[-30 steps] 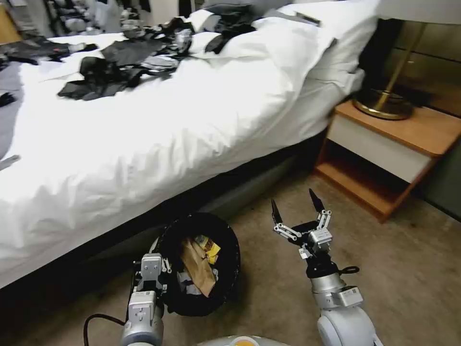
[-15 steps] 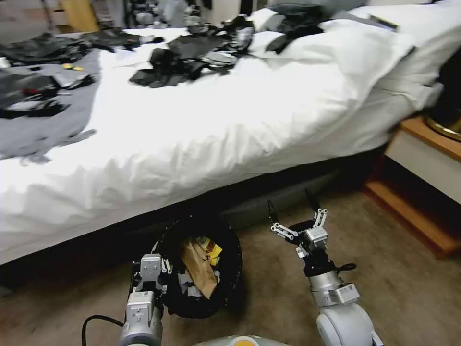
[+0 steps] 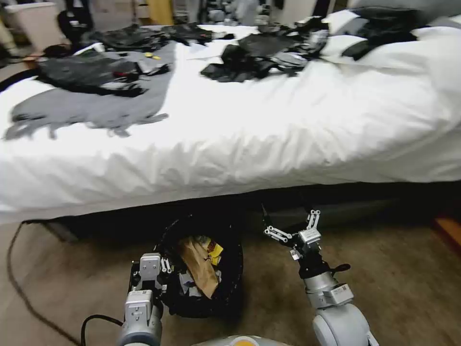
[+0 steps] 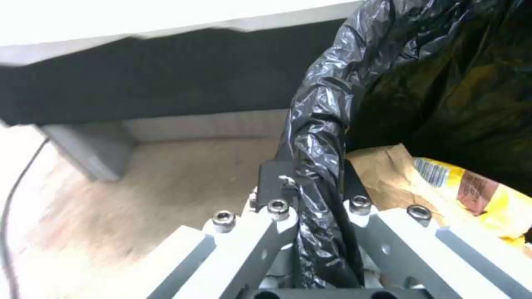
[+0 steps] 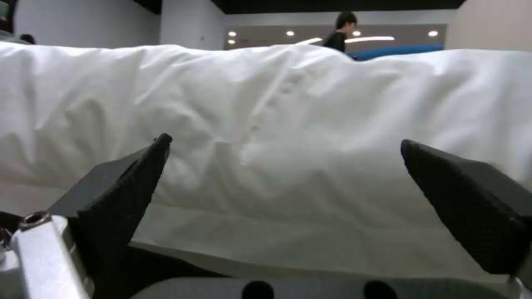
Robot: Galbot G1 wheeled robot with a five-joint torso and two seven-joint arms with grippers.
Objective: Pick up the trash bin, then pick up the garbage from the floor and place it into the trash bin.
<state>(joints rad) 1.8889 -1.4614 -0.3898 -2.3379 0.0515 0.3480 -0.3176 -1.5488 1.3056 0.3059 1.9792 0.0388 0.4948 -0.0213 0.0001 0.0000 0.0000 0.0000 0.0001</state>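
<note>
The trash bin [image 3: 230, 293], lined with a crinkly black bag, hangs low over the carpet close to the bed's side. My left gripper [image 3: 162, 276] is shut on its rim, and the left wrist view shows the fingers [image 4: 277, 182] pinching the black liner [image 4: 318, 124]. Garbage lies inside the bin: a brown paper bag [image 3: 199, 266] [image 4: 382, 170] and a yellow wrapper [image 3: 213, 250] [image 4: 471, 191]. To the right of the bin, my right gripper [image 3: 285, 216] [image 5: 285, 166] is open with nothing between its fingers, pointing at the bed's white cover.
A bed [image 3: 269, 139] with a white duvet runs across the view, strewn with dark clothes [image 3: 259, 57] and a grey blanket [image 3: 96, 110]. A dark gap [image 3: 120, 223] lies under it. A black cable [image 3: 14, 283] trails on the carpet at left.
The whole picture has slid to the right, so the camera has turned left; the lamp and all but a corner of the nightstand have left the view. Both arms and the held bin keep their places before me.
</note>
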